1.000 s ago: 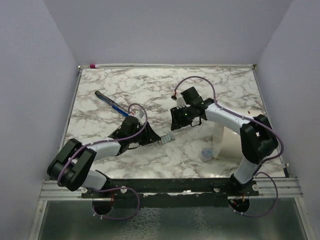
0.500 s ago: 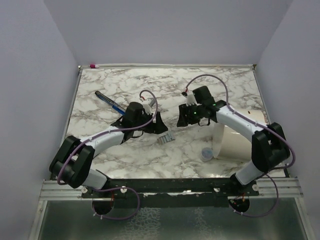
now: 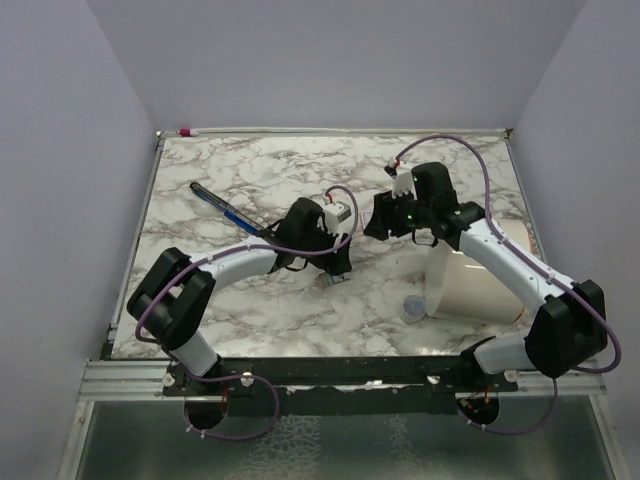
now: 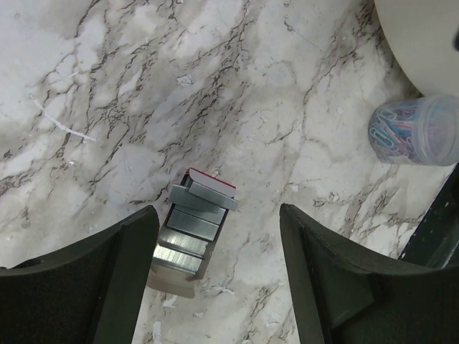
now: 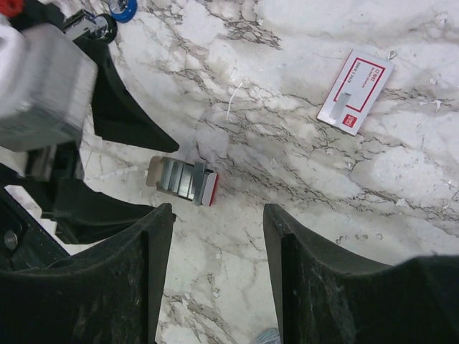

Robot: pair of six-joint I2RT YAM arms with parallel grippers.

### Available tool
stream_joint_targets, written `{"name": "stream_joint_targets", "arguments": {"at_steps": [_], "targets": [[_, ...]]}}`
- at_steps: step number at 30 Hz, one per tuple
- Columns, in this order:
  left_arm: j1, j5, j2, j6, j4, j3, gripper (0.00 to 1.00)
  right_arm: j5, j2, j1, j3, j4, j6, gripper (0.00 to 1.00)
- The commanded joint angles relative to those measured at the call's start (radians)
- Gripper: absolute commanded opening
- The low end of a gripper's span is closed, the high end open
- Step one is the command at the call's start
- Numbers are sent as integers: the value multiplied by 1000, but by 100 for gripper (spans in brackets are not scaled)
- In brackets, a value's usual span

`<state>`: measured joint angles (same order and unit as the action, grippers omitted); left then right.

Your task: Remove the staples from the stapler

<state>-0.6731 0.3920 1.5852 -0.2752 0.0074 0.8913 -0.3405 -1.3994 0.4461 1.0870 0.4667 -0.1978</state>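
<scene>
Marble surface [image 3: 450, 170] bearing: stapler [image 3: 222, 207], far-left, well apart from both arms; left end effector [image 4: 216, 211] and right end effector [image 5: 217, 211], both spread and empty, hovering over staples [image 4: 188, 233] stacked in small tray [image 4: 174, 282]; unloading seemingly late-stage, next move needing a centred, narrow pinch.

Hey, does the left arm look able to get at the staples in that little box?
Likely yes. The left gripper hangs open right above the staples, its fingers on either side, with nothing between. The paper clip cup sits well off to one side.
</scene>
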Motion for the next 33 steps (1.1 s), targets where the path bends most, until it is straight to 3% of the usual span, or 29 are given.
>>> {"name": "stream_joint_targets", "arguments": {"at_steps": [1, 11, 23, 33], "targets": [[-44, -83, 41, 172, -143, 68, 71, 23, 51, 6, -25, -32, 23, 54], [-105, -247, 70, 380, -192, 78, 68, 43, 82, 6, -53, -45, 29, 54], [-117, -285, 102, 368, -159, 105, 58, 51, 80, 6, -59, -48, 31, 54], [-132, -278, 142, 364, -158, 130, 59, 57, 83, 6, -61, -44, 33, 54]]}}
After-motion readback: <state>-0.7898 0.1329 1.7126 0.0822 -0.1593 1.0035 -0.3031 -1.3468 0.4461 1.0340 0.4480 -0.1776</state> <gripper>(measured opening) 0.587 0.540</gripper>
